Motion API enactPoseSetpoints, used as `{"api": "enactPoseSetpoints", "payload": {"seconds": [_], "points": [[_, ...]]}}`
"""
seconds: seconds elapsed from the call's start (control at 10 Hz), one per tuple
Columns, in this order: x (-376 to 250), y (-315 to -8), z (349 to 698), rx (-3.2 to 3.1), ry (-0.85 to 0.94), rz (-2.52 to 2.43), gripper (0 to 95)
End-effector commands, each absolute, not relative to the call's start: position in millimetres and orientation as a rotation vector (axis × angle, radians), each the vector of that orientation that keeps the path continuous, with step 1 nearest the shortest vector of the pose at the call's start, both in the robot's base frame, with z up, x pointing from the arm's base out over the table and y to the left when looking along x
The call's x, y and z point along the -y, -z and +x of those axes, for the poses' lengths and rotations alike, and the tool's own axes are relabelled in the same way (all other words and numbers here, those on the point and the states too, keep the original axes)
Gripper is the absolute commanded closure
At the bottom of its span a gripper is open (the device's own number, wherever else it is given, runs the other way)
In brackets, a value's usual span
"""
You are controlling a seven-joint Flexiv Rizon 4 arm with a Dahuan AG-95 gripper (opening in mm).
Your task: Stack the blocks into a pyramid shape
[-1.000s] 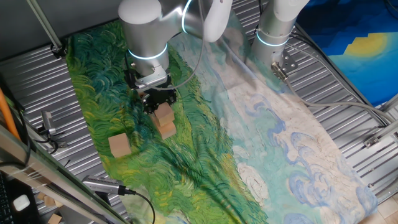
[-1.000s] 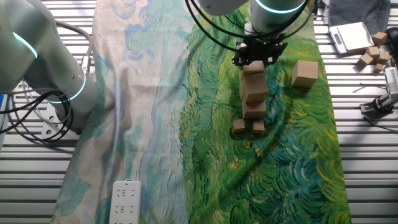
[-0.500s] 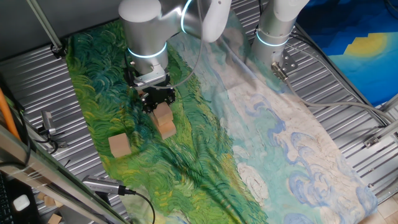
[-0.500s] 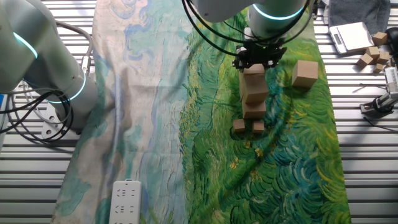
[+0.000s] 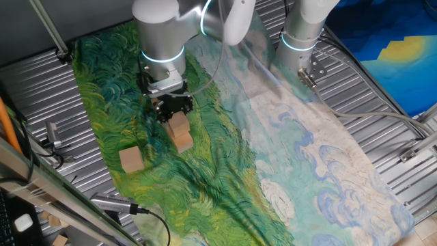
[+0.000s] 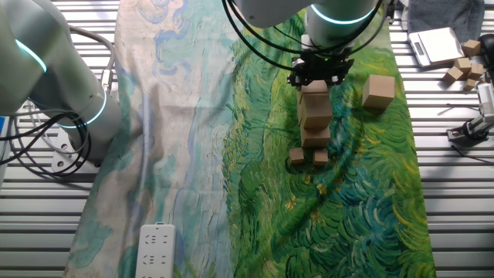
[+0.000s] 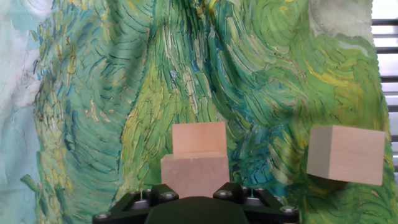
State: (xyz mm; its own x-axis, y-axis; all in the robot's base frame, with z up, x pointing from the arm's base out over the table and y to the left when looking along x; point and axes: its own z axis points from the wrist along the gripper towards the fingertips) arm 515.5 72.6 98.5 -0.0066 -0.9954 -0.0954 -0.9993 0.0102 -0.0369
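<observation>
Our gripper (image 6: 319,75) is at the top of the stack (image 6: 315,116); its fingers are partly spread. The top block (image 7: 194,172) sits right below it, a loose block (image 6: 378,90) beside, on the cloth (image 6: 363,193).

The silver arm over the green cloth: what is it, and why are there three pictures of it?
It is a robot arm ending in a two-finger gripper. Its job is to build a pyramid from wooden blocks. Two pictures come from fixed cameras on different sides of the table. The third comes from a camera on the hand, looking down along the fingers. On the painted cloth stands a stack of blocks, with two small blocks at its foot and a loose block to one side. The gripper sits right at the top block; whether it grips it cannot be told.
</observation>
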Motion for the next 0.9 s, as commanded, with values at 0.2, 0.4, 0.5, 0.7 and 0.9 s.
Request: {"api": "enactPoseSetpoints", "payload": {"seconds": [0.2,0.4,0.5,0.7,0.9], "points": [[-71.8,-97.9,515.6,-2.164,-0.049,-2.135,95.0],[-71.5,-97.3,515.8,-2.164,-0.047,-2.133,95.0],[-71.5,-97.3,515.9,-2.165,-0.047,-2.132,95.0],[-71.6,-97.0,516.1,-2.165,-0.044,-2.129,95.0],[-71.7,-96.5,516.4,-2.171,-0.042,-2.123,95.0]]}}
